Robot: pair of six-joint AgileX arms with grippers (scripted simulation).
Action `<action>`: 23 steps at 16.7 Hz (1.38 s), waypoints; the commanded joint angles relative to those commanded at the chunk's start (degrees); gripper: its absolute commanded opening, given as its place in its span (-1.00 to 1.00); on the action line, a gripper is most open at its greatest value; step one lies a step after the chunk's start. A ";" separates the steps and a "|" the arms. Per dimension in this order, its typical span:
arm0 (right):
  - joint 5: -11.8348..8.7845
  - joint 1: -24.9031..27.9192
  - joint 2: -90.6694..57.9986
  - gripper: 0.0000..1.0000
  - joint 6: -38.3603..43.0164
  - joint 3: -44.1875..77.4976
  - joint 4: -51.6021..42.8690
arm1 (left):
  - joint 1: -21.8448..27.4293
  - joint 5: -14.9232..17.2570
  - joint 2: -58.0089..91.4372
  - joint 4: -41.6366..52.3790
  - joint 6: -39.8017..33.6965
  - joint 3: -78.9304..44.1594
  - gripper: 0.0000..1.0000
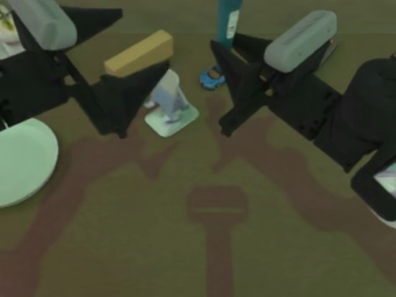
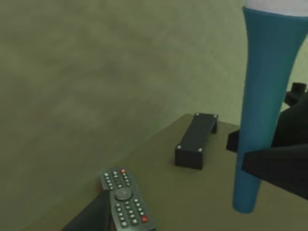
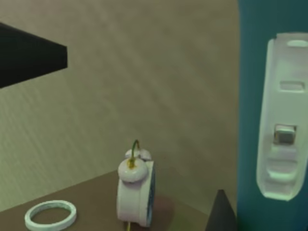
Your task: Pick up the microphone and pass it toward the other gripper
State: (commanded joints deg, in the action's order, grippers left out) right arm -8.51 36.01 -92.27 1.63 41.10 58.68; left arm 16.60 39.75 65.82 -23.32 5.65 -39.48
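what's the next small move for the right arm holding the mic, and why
Probably ease the microphone further toward the left claw. The right claw grips its teal handle and holds it upright, lifted off the table, as the left wrist view shows. In the top view a gap remains between the two claws, with the left claw's fingers not around the handle, so the pass isn't finished.

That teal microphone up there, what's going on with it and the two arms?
The right claw is shut on the microphone, holding its teal handle upright above the table, white switch strip facing the right wrist camera. The left claw sits a short way to its left, near a yellow block and a white alarm clock, not touching the microphone. So the pickup looks done and the handover is not yet made. A black remote lies on the table.
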 joint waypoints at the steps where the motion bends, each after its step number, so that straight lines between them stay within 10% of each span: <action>1: 0.00 0.00 0.00 -1.00 0.00 0.00 0.00 | 0.55 1.32 2.18 -0.84 0.22 -1.38 1.00; 10: 0.00 0.00 0.00 -1.00 0.00 0.00 0.00 | 1.79 2.75 6.05 -2.33 0.54 -4.14 1.00; 23: 0.00 0.00 0.00 -1.00 0.00 0.00 0.00 | 13.33 -8.27 24.17 -6.71 0.07 -18.37 1.00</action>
State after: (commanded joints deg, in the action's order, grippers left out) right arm -8.51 36.01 -92.27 1.63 41.10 58.68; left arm 29.93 31.48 89.99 -30.04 5.71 -57.85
